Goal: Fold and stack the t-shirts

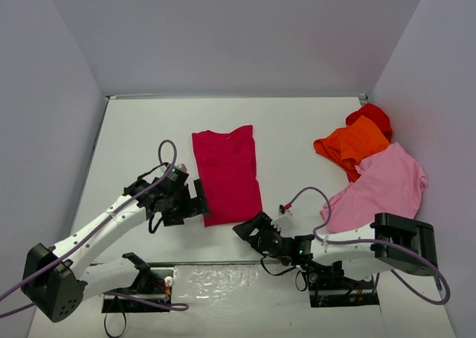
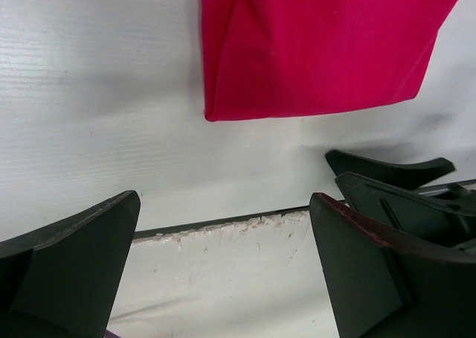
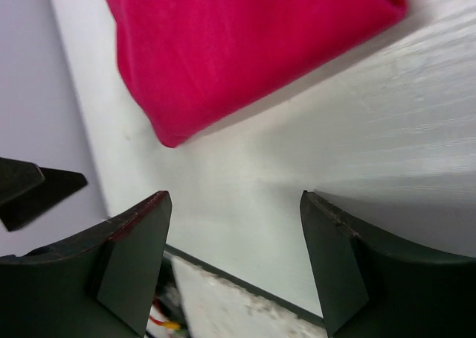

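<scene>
A crimson t-shirt lies flat mid-table as a long narrow strip, its near hem towards the arms. My left gripper hovers at the hem's left corner, open and empty. In the left wrist view the crimson shirt lies beyond the gripper without touching it. My right gripper sits just off the hem's right corner, jaws apart, nothing held. In the right wrist view the shirt lies ahead of the gripper. At the right lie a bright red, an orange and a light pink t-shirt.
Grey walls enclose the white table on the left, back and right. The table's near edge, a dark seam, runs just behind both grippers. The pink shirt's lower edge lies beside the right arm.
</scene>
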Controlling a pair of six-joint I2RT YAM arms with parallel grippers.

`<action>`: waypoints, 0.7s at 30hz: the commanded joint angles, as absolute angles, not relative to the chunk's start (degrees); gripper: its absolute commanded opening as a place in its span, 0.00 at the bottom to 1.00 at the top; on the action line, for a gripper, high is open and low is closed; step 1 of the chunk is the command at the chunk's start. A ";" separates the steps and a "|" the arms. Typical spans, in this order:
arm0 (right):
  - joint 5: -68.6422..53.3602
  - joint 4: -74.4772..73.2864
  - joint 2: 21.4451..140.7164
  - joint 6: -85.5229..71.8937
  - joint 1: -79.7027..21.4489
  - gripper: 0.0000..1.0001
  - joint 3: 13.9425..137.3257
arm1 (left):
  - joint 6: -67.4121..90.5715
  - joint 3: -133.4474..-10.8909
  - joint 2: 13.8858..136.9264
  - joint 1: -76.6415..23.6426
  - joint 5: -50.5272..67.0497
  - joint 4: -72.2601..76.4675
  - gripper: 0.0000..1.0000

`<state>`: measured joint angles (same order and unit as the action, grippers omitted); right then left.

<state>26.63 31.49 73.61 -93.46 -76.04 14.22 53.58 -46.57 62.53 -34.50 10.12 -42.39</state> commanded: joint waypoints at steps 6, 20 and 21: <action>30.36 63.89 99.02 -112.54 -78.31 0.66 12.34 | 50.67 -50.32 60.65 -35.02 8.92 -48.10 0.97; 33.22 66.84 109.38 -116.53 -78.13 0.66 10.64 | 49.31 -50.65 62.02 -35.07 9.55 -47.90 0.97; 33.66 64.17 107.73 -115.66 -77.99 0.66 10.93 | 49.31 -50.70 62.27 -35.07 9.65 -47.75 0.97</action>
